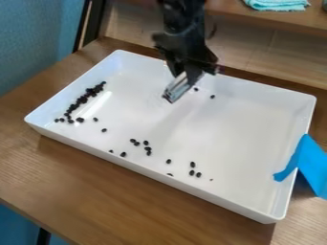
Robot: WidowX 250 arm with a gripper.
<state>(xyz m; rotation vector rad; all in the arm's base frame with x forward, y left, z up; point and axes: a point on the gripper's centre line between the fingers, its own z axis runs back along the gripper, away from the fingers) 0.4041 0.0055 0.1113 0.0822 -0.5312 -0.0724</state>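
Robot hand: From where I stand, the black gripper point(171, 97) hangs over the white tray, a bit above the middle of the frame. It tips down and to the left. I can't tell if it is wide or narrow.
Shiny bit: A silvery grey piece point(180, 86) is at the low end of the hand. I can't tell if it is part of the hand or a thing it holds.
Arm: The black arm point(182, 19) comes in from the top edge.
Near beans: Two little black beans point(212, 96) lie just right of the hand, apart from each other.
White tray: The big white tray point(236, 119) sits a bit crooked in the middle of the frame. It has low walls all around.
Bean pile: Lots of dark beans point(83, 99) make a long, bumpy line at the left end of the tray, many of them touching.
Loose beans: Two more sit to the right of that line. Others point(148, 149) are spread along the near side, in the lower middle of the frame, some in small bunches.
Tiny crumb: A little brown speck point(211, 180) is right of the loose beans.
Blue tape: Bright blue tape point(313, 165) hangs over the tray's right wall.
Table: The brown wooden table point(96, 191) is under the tray.
Back: A blue-green cloth point(277, 4) lies on a wooden shelf point(233, 9), upper right.
Side: A blue wall point(32, 43) is at the upper left.
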